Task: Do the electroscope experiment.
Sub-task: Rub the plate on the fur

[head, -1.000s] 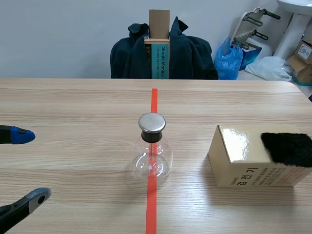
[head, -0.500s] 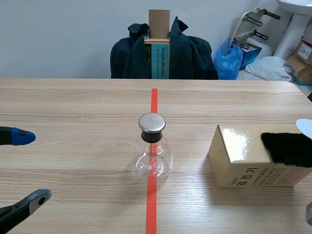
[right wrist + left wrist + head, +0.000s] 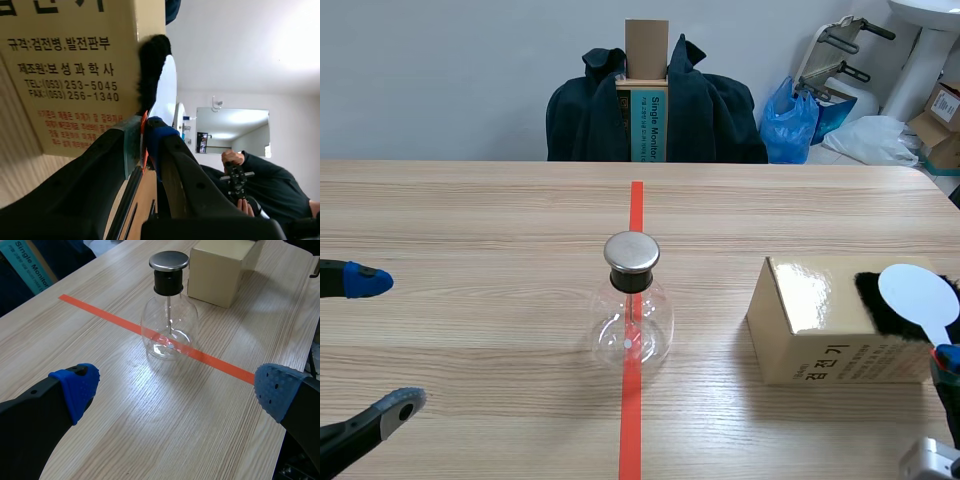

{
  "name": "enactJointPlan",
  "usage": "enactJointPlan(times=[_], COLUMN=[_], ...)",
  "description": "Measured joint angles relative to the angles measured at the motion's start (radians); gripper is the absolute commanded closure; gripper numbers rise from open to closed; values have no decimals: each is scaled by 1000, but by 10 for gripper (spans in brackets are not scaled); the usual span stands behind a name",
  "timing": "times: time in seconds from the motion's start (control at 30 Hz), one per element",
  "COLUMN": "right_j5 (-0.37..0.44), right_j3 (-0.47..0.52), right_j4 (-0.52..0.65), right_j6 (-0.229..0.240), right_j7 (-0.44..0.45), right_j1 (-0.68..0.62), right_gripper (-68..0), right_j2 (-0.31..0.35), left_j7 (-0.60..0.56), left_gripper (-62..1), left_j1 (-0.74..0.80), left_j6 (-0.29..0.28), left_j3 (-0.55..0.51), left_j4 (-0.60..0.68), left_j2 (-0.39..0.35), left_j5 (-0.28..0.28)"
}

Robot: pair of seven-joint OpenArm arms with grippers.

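**Item 1.** Electroscope flask [image 3: 631, 300]: clear glass bulb, black neck, round metal cap [image 3: 631, 252]. Stood upright at table [image 3: 470, 220] centre, on the orange-red tape line [image 3: 636, 200]. In the left wrist view it [image 3: 169, 310] sat at 12 o'clock, well ahead of the open fingers.

**Item 2.** Left gripper [image 3: 380, 343]: at 9 o'clock of the flask, well apart from it. Pincer was wide, nothing in it, blue pads far apart in its own view [image 3: 176, 390].

**Item 3.** Cardboard box [image 3: 820, 320]: tan, printed text on the side. Sat at 3 o'clock of the flask, near but not touching.

**Item 4.** Black fur pad [image 3: 890, 310]: lay on top of the box, at its 3 o'clock end.

**Item 5.** White disc paddle [image 3: 918, 295]: round white head, thin stem. Head stood over the fur pad; contact w/ fur not clear.

**Item 6.** Right gripper [image 3: 945, 370]: at approx. 4 o'clock of the flask, by the box's far end. Pincer was narrow, clamped on the paddle stem in its own view [image 3: 145, 132].

**Item 7.** Background, 12 o'clock beyond the table: chair w/ dark jacket [image 3: 700, 110]. Blue bag [image 3: 790, 125] at 1 o'clock.
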Motion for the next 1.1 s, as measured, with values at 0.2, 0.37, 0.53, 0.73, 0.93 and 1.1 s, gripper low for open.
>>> enactJointPlan(times=[0.2,0.37,0.53,0.73,0.93,1.1], right_j5=[-16,-38,-40,-33,-41,-36], right_j3=[0,0,-2,3,-1,26], right_j4=[0,0,0,0,0,0], right_j6=[-3,1,-62,-26,-42,-14], right_j7=[-14,180,-95,101,-51,-4], right_j1=[-14,-22,-26,-24,-27,-25], right_gripper=[-8,-8,-8,-8,-8,-8], right_j2=[-1,0,-3,16,-4,13], left_j7=[0,0,0,0,0,0], left_gripper=[-623,-623,-623,-623,-623,-623], left_j1=[0,0,0,0,0,0], left_j6=[0,0,0,0,0,0], left_j3=[0,0,0,0,0,0], left_j4=[0,0,0,0,0,0], left_j2=[0,0,0,0,0,0], left_j5=[0,0,0,0,0,0])
